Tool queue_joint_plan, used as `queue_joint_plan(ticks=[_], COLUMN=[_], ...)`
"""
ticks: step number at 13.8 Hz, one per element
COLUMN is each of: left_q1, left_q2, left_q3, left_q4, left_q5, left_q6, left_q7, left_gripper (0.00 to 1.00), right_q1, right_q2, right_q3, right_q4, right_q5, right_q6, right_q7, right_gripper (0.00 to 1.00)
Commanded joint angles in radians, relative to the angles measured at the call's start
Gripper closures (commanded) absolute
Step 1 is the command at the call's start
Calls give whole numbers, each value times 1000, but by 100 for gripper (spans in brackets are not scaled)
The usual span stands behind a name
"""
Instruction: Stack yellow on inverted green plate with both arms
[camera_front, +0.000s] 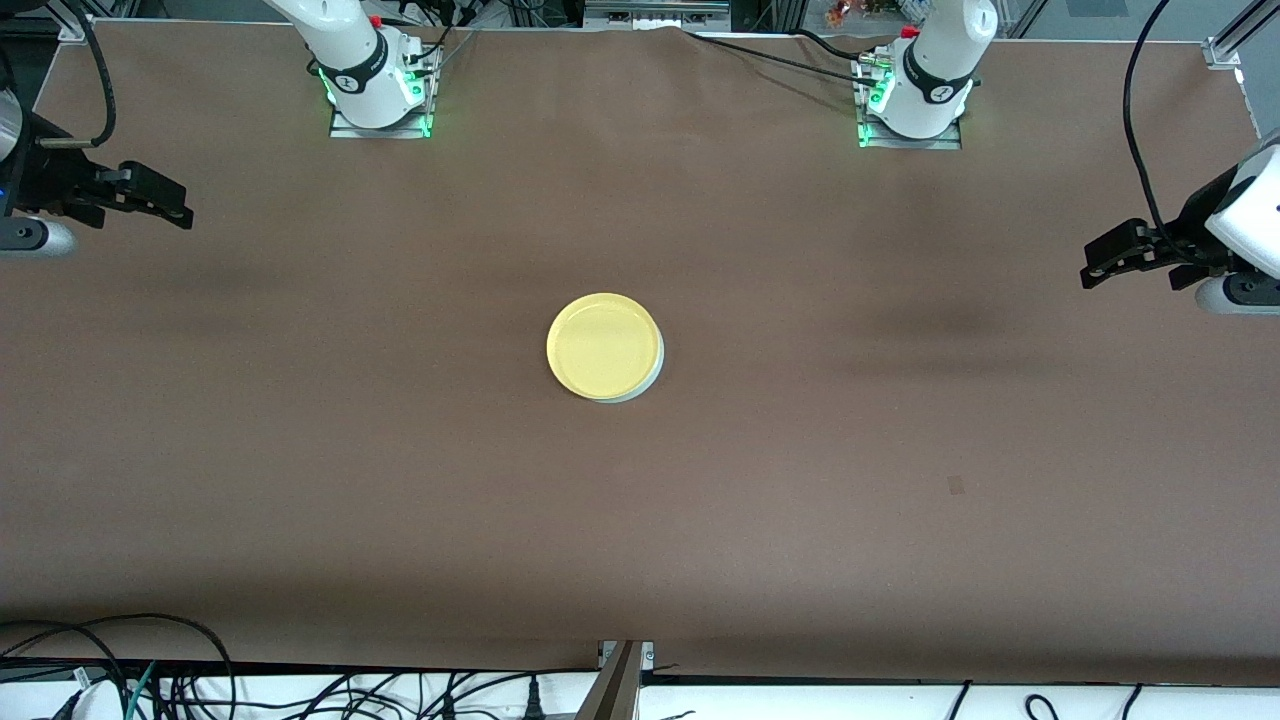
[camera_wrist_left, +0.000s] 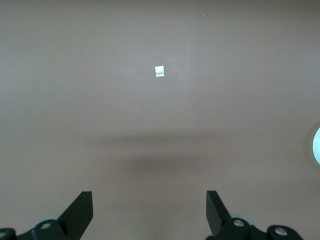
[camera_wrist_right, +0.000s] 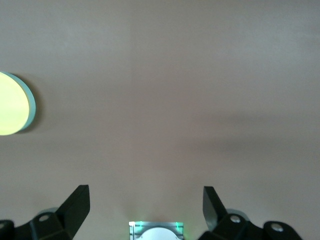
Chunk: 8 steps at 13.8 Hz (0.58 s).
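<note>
1. Left wrist view has the left gripper (camera_wrist_left: 150, 210) with its two black fingers (camera_wrist_left: 82, 210) spread wide apart and nothing between them, only bare brown table (camera_wrist_left: 160, 125) below.
2. Outward from those jaws, a small white square tag (camera_wrist_left: 159, 71) lies flat on the table ahead of the gap, well apart from the fingertips; a pale sliver of the green plate (camera_wrist_left: 317, 145) shows at the edge of the picture.
3. Right wrist view has the right gripper (camera_wrist_right: 146, 207) likewise spread wide and holding nothing (the right arm's base (camera_wrist_right: 156, 231) glows green between the fingers).
4. Outward from these jaws, the yellow plate (camera_wrist_right: 11, 104) sits off to one side, well apart, with the green plate's rim (camera_wrist_right: 31, 105) showing under its edge.
5. Front view: the left gripper (camera_front: 1100, 262) hangs over the left arm's end of the table, the right gripper (camera_front: 165, 200) over the right arm's end; the left arm waits while the right arm moves.
6. Midway between the two grippers, the yellow plate (camera_front: 602, 345) rests rim-up on the green plate (camera_front: 648, 382), which peeks out as a thin crescent along the edge toward the left arm and nearer the front camera.
</note>
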Motion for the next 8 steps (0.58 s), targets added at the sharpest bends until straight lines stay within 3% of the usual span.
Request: queue_joint_plan(ticks=[1, 4, 8], left_q1=[-3, -3, -3], left_q2=[11, 11, 11], left_q3=[2, 2, 2], left_q4=[27, 27, 26], left_q5=[-12, -12, -11], left_q6=[-12, -12, -12], left_q7=[2, 2, 2], left_gripper=[0, 0, 0], right_q1=[-21, -19, -21], right_q2=[-11, 9, 74], right_q3=[24, 22, 16], right_q4=[-28, -15, 83], right_q5=[-21, -19, -10], right_q6=[-12, -12, -71], right_q7=[-35, -38, -49], right_gripper=[0, 0, 0])
